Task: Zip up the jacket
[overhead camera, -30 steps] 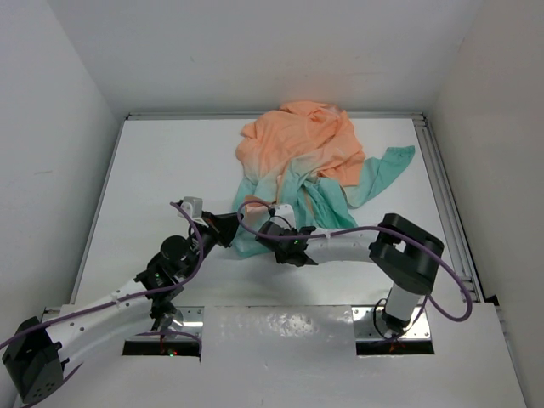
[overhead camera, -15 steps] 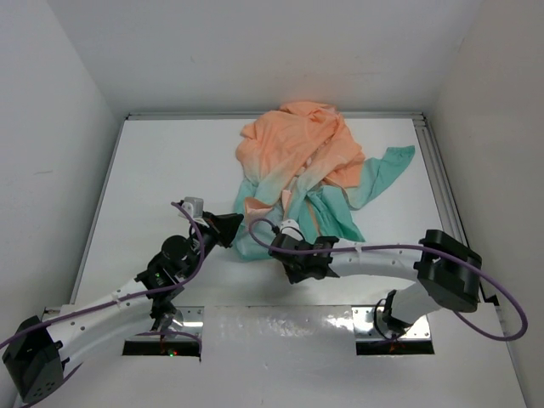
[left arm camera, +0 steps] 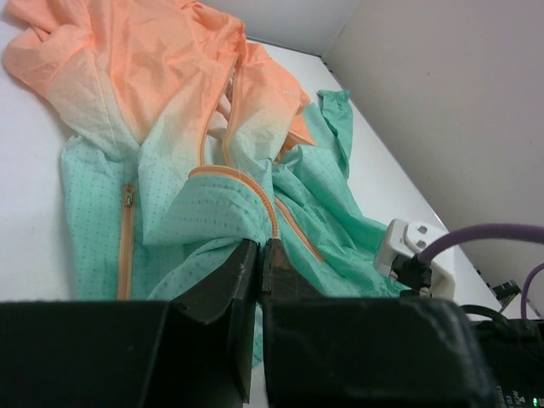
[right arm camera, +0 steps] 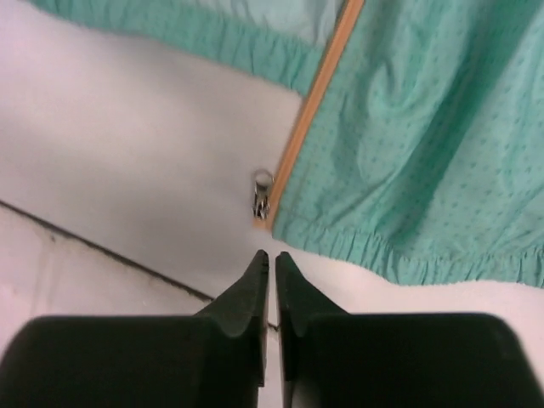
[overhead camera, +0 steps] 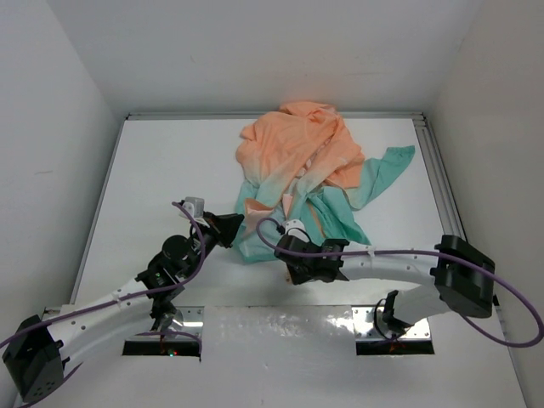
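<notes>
The jacket (overhead camera: 297,157) lies crumpled at the middle back of the table, peach on the far side and teal toward me. My left gripper (overhead camera: 231,228) is shut on the jacket's teal front edge, and the left wrist view shows the orange zipper tape running into my left gripper (left arm camera: 261,251). My right gripper (overhead camera: 293,270) is shut and empty, just on my side of the teal hem. In the right wrist view a small metal zipper slider (right arm camera: 262,194) sits at the hem end of the orange tape, a short way ahead of my right gripper (right arm camera: 272,257).
White walls enclose the table on three sides. A metal rail (overhead camera: 442,195) runs along the right edge. A shiny plate (overhead camera: 280,327) lies between the arm bases, and the table's front seam (right arm camera: 102,246) passes near my right fingertips.
My right arm has drawn back from the jacket's hem toward the near edge, its elbow swinging out right. The teal folds shifted slightly. The left arm has not moved.
</notes>
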Robot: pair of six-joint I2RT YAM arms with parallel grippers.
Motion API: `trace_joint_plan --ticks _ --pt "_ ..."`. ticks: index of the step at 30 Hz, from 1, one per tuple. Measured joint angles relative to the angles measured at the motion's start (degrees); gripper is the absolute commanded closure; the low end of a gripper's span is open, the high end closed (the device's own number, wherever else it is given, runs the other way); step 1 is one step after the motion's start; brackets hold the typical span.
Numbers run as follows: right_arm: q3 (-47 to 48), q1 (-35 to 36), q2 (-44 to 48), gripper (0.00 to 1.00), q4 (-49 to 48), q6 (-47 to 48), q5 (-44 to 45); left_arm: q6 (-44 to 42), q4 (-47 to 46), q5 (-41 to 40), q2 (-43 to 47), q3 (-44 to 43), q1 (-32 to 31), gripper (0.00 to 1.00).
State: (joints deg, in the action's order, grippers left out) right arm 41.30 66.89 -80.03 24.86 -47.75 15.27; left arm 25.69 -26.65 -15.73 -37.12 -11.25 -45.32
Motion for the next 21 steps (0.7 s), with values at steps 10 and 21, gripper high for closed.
trace_joint_plan --ticks 10,21 --pt "2.3 0.0 -7.0 0.78 -1.1 -2.7 8.2 -0.2 0.0 0.1 0.0 0.0 0.0 1.0" --pt "-0.3 0.0 -7.6 0.71 -3.7 -5.5 7.0 -0.2 0.0 0.3 0.0 0.0 0.0 1.0"
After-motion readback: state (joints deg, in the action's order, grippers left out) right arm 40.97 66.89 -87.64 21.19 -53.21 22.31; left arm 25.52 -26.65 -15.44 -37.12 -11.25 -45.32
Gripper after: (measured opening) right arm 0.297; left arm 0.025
